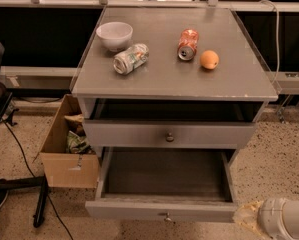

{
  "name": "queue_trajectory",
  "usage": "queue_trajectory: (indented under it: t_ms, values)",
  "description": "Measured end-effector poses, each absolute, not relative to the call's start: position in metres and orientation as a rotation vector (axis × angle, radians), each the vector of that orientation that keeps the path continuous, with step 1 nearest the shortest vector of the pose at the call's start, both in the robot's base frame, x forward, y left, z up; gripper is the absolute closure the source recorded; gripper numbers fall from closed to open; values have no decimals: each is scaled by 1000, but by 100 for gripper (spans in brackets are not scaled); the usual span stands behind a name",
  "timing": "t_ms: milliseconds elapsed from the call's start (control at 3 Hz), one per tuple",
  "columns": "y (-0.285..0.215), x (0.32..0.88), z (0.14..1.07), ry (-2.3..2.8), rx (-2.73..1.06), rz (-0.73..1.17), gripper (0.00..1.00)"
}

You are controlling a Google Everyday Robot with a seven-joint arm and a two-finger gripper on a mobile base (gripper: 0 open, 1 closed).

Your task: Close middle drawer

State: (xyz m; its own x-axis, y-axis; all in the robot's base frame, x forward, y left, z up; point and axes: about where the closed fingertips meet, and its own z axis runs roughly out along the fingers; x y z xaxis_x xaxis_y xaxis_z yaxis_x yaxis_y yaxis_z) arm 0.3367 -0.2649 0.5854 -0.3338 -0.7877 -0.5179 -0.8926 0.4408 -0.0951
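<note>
Currently the middle drawer (164, 179) stands pulled far out. Just right of its front corner hovers the gripper (250, 218), open or closed one cannot tell. Seemingly the approach step; next it must meet the front and push straight in.

The middle drawer (164, 211) is pulled far out. Open floor (284, 154) is left to its right, where the gripper (246, 218) is seen just beside the front right corner. The left side is hemmed by a cardboard box (64, 159) and a black stand (39, 204).
</note>
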Motion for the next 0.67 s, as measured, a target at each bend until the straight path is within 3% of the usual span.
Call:
queue_trajectory:
  t_ms: [667]
  values:
    - [-280, 342, 504, 2133, -1521, 238, 100]
